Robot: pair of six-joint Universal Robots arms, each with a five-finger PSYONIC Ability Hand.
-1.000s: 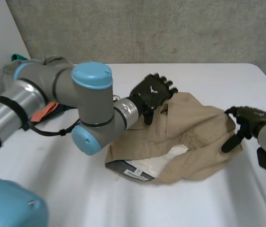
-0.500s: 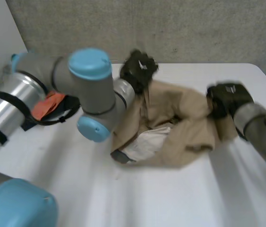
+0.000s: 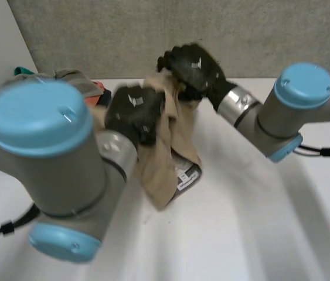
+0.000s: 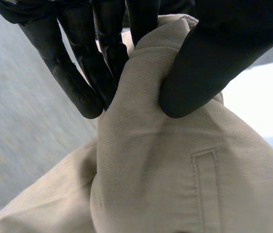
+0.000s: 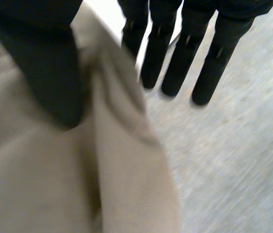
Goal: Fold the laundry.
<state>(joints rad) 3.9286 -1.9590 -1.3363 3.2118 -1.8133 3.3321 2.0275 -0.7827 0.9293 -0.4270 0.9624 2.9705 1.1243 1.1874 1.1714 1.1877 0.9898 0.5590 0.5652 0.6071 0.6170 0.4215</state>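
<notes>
The beige twill garment [image 3: 163, 152] hangs in a bunched, narrow column between the two hands above the white table [image 3: 241, 222], its lower end and its grey-lined waistband with a printed label [image 3: 186, 174] resting on or just above the tabletop. The left hand [image 3: 132, 111] is beside the upper part of the column. In the left wrist view its thumb [image 4: 214, 53] and fingers [image 4: 85, 77] pinch a rounded fold of the cloth, just above a stitched welt slit [image 4: 205, 184]. The right hand [image 3: 193, 65] is at the top of the column, higher and farther back than the left. In the right wrist view its thumb [image 5: 49, 68] presses a fold of the fabric while its fingers [image 5: 175, 53] extend fairly straight beyond the cloth edge, so this grip appears to be a thumb-side clamp and looks the less secure of the two. A pile of other clothes [image 3: 65, 79] lies at the far corner of the table beyond the left arm, right next to the lifted piece in the head view. The fabric is judged soft, light and limp, with a woven surface that gives reasonable friction. It should not break, but it will sag and twist under its own weight, and a shallow pinch may slip out. The thicker seams, the waistband and the corners are judged the best places to take hold, since they are stiffer and let the cloth be spread flat before any fold is made.
</notes>
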